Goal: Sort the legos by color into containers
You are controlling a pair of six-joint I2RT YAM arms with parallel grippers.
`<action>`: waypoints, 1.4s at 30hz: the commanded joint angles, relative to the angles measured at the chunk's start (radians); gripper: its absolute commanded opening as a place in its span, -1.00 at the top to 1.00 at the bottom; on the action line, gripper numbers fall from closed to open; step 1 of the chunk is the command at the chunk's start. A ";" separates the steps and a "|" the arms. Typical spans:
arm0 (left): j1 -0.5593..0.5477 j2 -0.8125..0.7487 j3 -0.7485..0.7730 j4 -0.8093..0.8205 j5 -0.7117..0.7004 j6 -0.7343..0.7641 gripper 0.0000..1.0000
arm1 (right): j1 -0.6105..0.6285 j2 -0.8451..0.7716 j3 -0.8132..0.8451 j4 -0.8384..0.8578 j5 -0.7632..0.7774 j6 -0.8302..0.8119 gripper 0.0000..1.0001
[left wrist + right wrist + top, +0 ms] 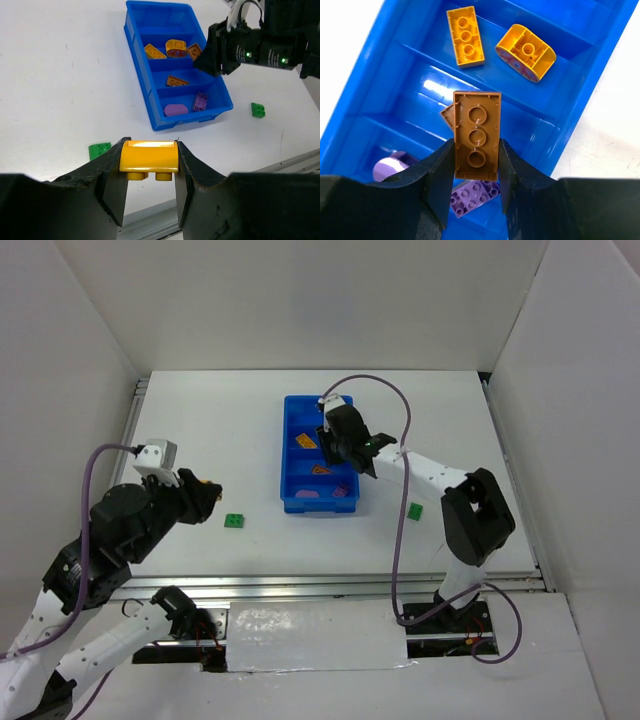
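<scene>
Nearest to the left wrist camera, the left claw [150,167] is closed on a yellow brick [149,157] with a rounded top. The brick sits squarely between the two fingers, and its studs point down. This claw hangs over the white counter [200,430], well apart from the blue tray [137,60]. Just beside the claw, a green brick [100,149] lies on the counter.

The right claw [476,172] is also closed, and it pinches a brown brick [476,132] by its lower end, with the hollow underside toward the camera. It holds this brick above the middle of the tray; over which compartment exactly, I cannot tell.

Under it, one compartment contains a flat orange-yellow brick [465,36] and an orange-yellow rounded piece [526,52] lying upside down. The next one contains a second brown piece [447,114], mostly hidden behind the held brick. The end compartment nearest the arms contains a purple rounded piece [390,167] and a purple plate [472,197].

Another green brick [415,510] lies on the counter to the right of the tray, near the right arm.
</scene>
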 commanded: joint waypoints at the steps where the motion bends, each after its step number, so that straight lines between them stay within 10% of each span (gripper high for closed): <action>1: 0.000 -0.031 -0.077 0.093 -0.014 0.029 1.00 | -0.004 0.050 0.058 0.006 0.049 -0.015 1.00; 42: 0.000 -0.009 -0.157 0.105 0.021 0.028 1.00 | -0.004 0.096 0.063 0.037 0.027 0.034 1.00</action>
